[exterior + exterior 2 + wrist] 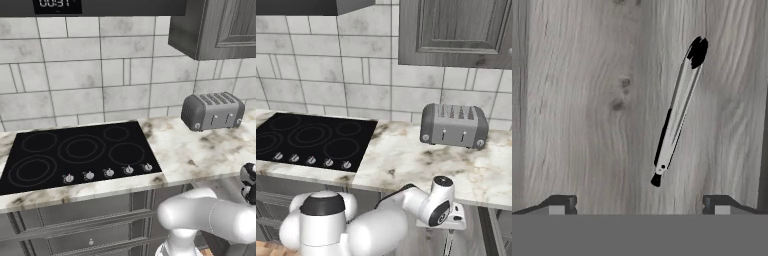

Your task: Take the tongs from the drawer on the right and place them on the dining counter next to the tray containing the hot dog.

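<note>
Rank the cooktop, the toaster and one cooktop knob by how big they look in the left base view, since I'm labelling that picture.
1. The black cooktop, by far the largest.
2. The grey toaster, clearly smaller.
3. A cooktop knob, tiny.
Nearness to the camera does not blur this order.

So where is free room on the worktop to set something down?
Bare marble lies between the cooktop and the toaster, and along the front edge below the toaster. The cooktop fills the left part. In the drawer, the floor left of the tongs is bare.
</note>
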Controlling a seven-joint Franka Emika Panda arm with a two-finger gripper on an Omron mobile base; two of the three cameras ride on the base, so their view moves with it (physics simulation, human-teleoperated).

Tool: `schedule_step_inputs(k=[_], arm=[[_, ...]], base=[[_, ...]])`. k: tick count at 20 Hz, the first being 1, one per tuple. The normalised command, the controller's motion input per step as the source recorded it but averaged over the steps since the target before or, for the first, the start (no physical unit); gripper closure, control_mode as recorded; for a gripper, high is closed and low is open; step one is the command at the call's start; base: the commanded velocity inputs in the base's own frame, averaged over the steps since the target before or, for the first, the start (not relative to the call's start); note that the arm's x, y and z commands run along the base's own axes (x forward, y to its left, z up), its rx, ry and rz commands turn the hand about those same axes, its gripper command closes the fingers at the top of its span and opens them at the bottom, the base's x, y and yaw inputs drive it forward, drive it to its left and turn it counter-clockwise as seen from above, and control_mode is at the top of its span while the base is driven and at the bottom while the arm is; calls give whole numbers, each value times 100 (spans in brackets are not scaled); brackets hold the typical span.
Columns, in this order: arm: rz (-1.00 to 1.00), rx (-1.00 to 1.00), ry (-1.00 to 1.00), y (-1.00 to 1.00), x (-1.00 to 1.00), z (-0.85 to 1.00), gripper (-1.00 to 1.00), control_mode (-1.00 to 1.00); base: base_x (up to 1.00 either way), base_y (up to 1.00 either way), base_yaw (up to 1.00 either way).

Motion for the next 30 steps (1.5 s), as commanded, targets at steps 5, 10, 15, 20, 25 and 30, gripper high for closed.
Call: schedule_step_inputs(k=[5, 10, 15, 20, 25, 30], arm=[[-3, 0, 0, -9, 3, -30, -100, -100], [-3, 0, 0, -7, 6, -33, -100, -100], [-1, 0, 0, -12, 8, -27, -100, -100], [0, 0, 0, -31, 8, -19, -100, -100], [0, 0, 0, -23, 11, -26, -100, -100], [0, 1, 0, -2, 10, -19, -100, -100]], base=[[0, 0, 0], [0, 0, 0], [0, 0, 0], [0, 0, 0], [0, 0, 0], [0, 0, 0]])
